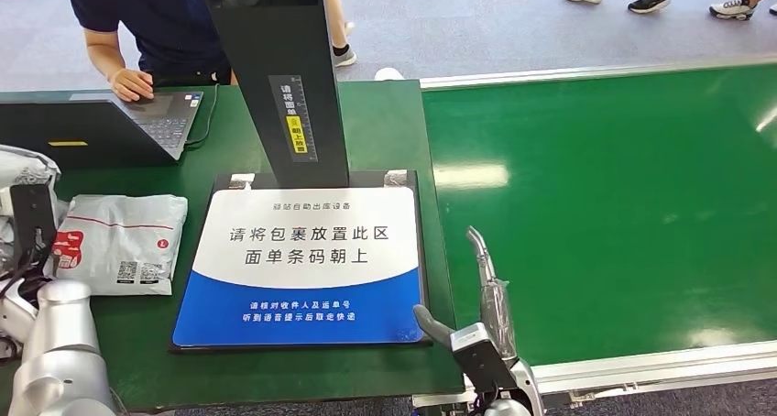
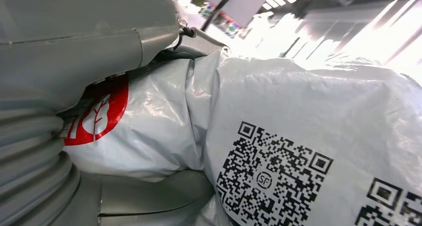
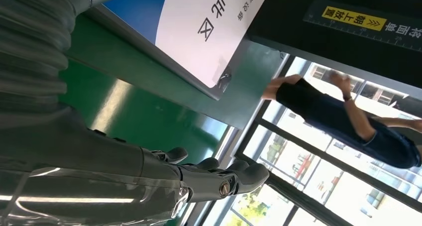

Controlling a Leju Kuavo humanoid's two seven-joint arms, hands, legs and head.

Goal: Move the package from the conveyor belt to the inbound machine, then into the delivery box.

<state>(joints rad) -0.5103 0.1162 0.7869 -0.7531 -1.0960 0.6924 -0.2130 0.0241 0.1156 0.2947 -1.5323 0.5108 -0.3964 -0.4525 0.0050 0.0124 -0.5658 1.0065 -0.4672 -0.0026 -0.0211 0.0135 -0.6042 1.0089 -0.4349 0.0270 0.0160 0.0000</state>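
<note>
Left hand grips a soft, slippery package beside the bench, best held at its bunched edge; right hand hovers open, fingers apart.

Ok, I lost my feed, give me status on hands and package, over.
Left hand grips package, in the air at far left. Right hand open, empty, by belt. Laptop behind package, apart.

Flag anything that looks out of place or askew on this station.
A grey package lies on the green table left of the inbound machine's blue-and-white pad, not on it. Nothing looks spilled or damaged.
</note>
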